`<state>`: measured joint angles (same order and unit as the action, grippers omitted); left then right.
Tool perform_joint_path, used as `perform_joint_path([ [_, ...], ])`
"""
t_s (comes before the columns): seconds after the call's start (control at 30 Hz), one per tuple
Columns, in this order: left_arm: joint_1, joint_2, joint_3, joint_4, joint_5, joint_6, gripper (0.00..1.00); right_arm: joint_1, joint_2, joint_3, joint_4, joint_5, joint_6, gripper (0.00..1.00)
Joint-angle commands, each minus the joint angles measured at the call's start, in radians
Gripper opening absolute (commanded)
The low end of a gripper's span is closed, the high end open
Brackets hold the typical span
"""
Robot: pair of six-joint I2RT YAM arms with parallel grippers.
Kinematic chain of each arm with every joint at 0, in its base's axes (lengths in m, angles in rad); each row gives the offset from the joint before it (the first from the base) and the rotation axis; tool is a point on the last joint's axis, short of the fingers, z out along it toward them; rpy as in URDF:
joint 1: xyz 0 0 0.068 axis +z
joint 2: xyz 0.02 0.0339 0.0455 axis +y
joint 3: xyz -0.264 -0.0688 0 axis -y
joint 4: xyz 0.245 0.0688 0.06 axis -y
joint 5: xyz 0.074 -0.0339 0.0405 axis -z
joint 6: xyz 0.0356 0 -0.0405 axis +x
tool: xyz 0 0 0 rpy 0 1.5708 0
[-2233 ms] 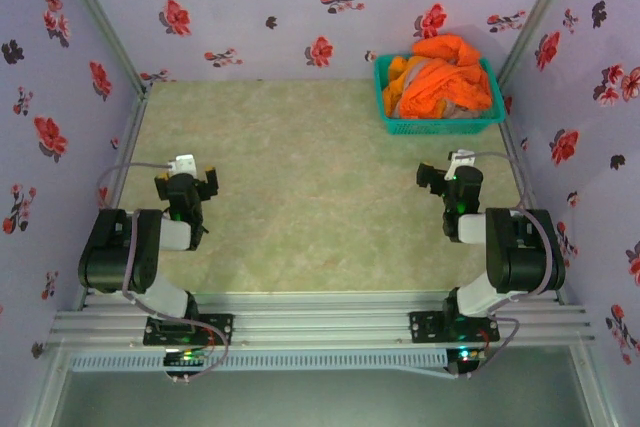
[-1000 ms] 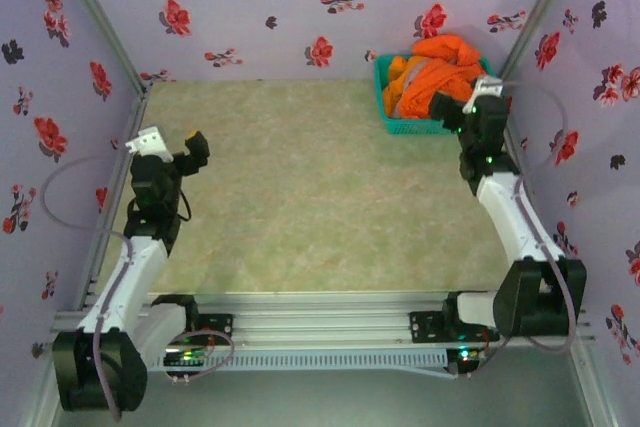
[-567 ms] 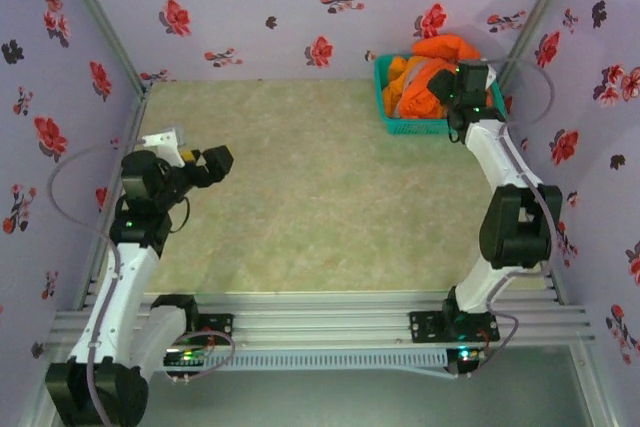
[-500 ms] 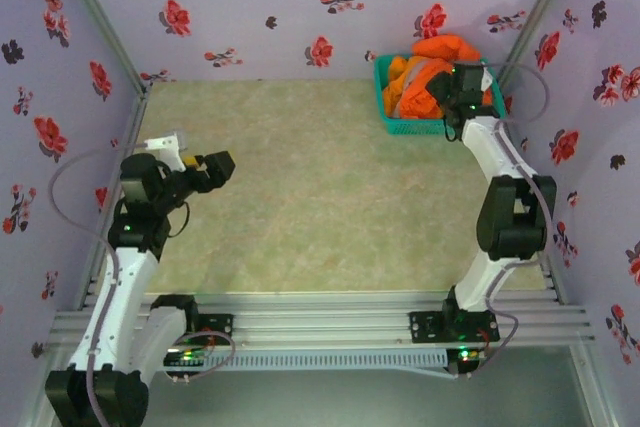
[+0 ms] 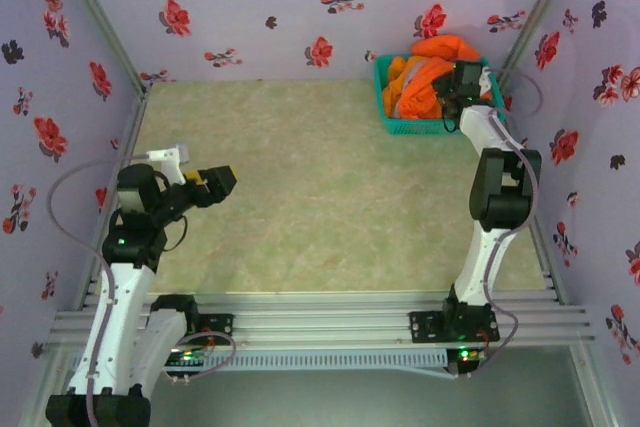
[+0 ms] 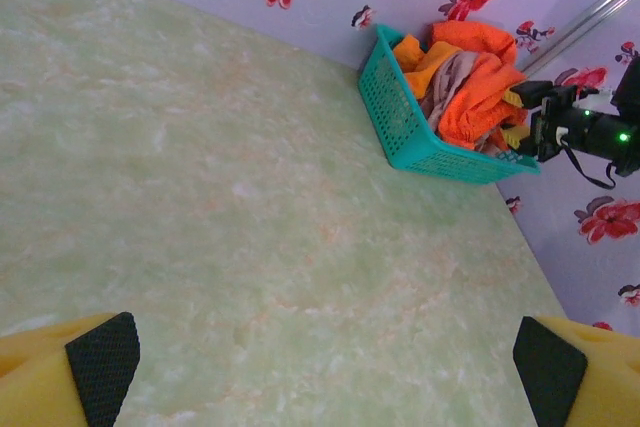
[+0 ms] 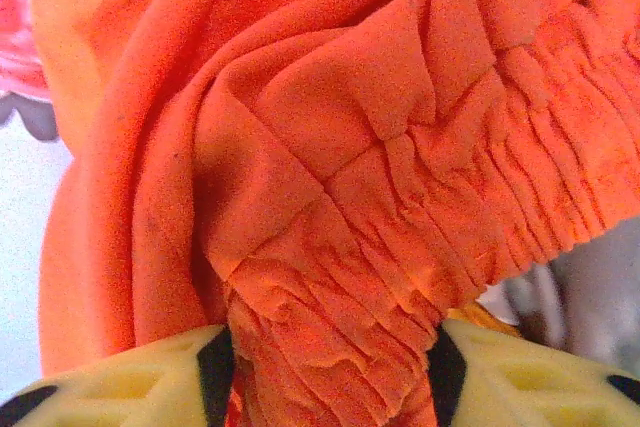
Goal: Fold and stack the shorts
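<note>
We find the right gripper [image 7: 325,367] inside the teal plastic mesh basket [image 5: 425,128]. Its yellow fingers [image 7: 130,387] are closing on a bunched, gathered fold of the bright orange cloth shorts [image 7: 350,147], with pads touching cloth on both sides. Dusty pink-beige cloth shorts [image 6: 447,82] lie in the same basket among the orange. The left gripper [image 6: 322,362] stands spread wide, well apart from the basket, over the pale green tabletop [image 6: 250,207].

We can read no words, brands, numbers or signs anywhere. The walls [image 5: 300,7] carry a printed flower pattern, red and dark, but no lettering.
</note>
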<state>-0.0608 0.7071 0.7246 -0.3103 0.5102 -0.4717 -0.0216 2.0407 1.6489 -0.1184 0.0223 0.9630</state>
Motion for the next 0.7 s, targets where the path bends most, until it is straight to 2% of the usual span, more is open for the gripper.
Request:
perform_joint_path([
  [0.0, -0.004, -0.009, -0.012, 0.001, 0.024, 0.016, 0.99, -0.001, 0.039, 0.076, 0.024, -0.034, 0.020, 0.44],
  [0.03, -0.004, -0.009, -0.016, 0.007, 0.025, 0.015, 1.00, 0.000, 0.045, 0.085, 0.023, -0.036, 0.019, 0.40],
  [0.17, -0.004, -0.006, -0.029, 0.019, 0.025, 0.019, 0.99, 0.003, 0.045, 0.102, 0.036, -0.068, 0.028, 0.12],
  [0.27, -0.004, -0.007, -0.032, 0.025, 0.025, 0.009, 0.99, 0.016, 0.003, 0.107, 0.056, -0.085, 0.011, 0.00],
  [0.67, -0.004, -0.018, -0.029, 0.030, 0.026, -0.006, 0.99, 0.054, -0.167, 0.114, 0.033, -0.063, -0.067, 0.00],
])
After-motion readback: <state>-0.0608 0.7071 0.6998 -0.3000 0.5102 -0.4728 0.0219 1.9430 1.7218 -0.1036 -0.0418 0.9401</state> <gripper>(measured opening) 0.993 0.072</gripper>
